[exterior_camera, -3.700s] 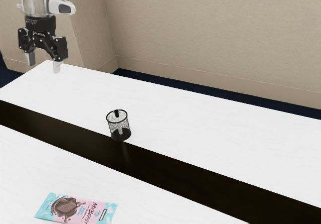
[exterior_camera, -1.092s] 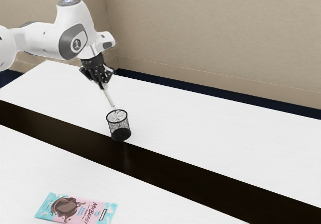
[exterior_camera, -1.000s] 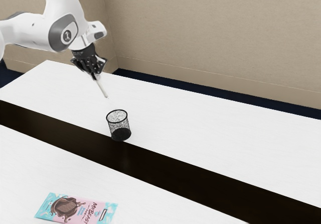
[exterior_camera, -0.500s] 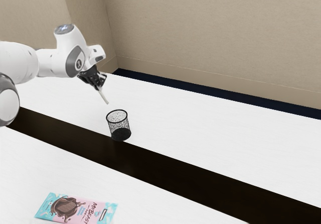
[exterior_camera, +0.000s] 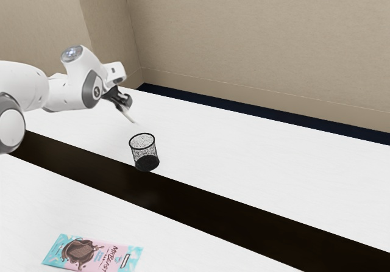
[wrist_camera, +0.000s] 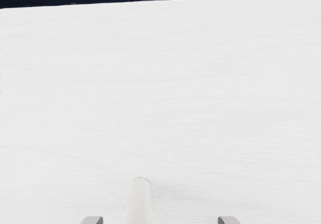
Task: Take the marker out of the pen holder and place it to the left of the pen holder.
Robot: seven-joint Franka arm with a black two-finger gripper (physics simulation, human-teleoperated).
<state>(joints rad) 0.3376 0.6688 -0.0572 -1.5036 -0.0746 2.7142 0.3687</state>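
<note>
Aloft near the holder [exterior_camera: 146,162], we hold our jaws wide apart, gripping nothing, the marker [wrist_camera: 138,201] between them.

From the exterior view's left, the white arm [exterior_camera: 77,80] is reached in over the white tabletop [exterior_camera: 274,156], with the black gripper [exterior_camera: 128,114] tilted downward. The pale, slender marker [exterior_camera: 133,120] is seen at the gripper, slanted toward the pen holder [exterior_camera: 146,162] and held apart from its rim. The mesh holder is stood upright beside the dark strip [exterior_camera: 244,226], and on the near white tabletop a pink-and-blue packet [exterior_camera: 91,254] is laid flat.
</note>
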